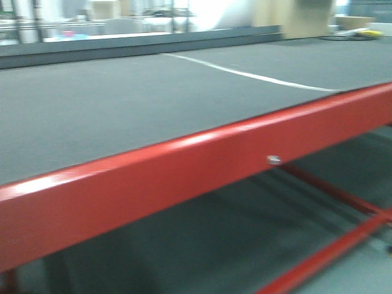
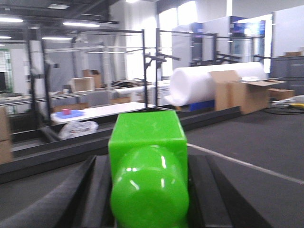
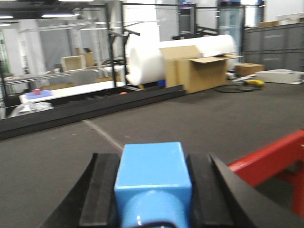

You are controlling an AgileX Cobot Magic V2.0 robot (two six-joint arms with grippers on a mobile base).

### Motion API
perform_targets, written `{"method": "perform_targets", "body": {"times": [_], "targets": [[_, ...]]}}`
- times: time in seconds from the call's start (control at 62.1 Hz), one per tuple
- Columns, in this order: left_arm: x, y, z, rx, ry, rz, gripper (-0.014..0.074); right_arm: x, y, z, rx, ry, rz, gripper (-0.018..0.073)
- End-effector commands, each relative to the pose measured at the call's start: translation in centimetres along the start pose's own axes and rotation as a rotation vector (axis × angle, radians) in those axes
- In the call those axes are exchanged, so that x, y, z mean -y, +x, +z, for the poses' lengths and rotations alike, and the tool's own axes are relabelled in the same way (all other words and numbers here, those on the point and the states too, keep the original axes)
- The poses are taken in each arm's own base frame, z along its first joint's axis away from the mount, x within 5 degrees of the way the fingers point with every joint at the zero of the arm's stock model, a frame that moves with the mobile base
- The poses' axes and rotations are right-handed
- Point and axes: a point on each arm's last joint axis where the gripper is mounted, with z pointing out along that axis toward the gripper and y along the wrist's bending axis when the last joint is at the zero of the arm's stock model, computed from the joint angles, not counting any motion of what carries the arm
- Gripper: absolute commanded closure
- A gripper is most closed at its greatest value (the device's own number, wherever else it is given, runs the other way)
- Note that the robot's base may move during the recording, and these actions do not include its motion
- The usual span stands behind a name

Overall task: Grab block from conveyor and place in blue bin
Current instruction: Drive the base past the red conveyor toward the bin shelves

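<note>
The green plastic block (image 2: 147,142), cube-fronted with a rounded rear, is clamped between the black pads of the left gripper (image 2: 149,159) over the dark grey woven conveyor belt (image 1: 122,104). Its long axis runs along the fingers toward the far black edge rail (image 2: 57,152). The right gripper (image 3: 152,161) likewise pinches a blue plastic block (image 3: 151,178). The red metal frame rail (image 1: 184,177) shows only in the front and right wrist views.
</note>
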Motion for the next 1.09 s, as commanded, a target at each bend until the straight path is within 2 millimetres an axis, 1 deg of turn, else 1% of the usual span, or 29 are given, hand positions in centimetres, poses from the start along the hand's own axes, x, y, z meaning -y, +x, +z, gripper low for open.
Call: {"method": "perform_targets", "body": {"times": [0.0, 1.078], "targets": [[-0.05, -0.13, -0.11, 0.018, -0.007, -0.001, 0.0708, -0.06, -0.6, -0.21, 0.041, -0.003, -0.008, 0.0721], [-0.05, -0.13, -0.11, 0.018, -0.007, -0.001, 0.0708, -0.06, -0.6, -0.21, 0.041, -0.003, -0.008, 0.0721]]}}
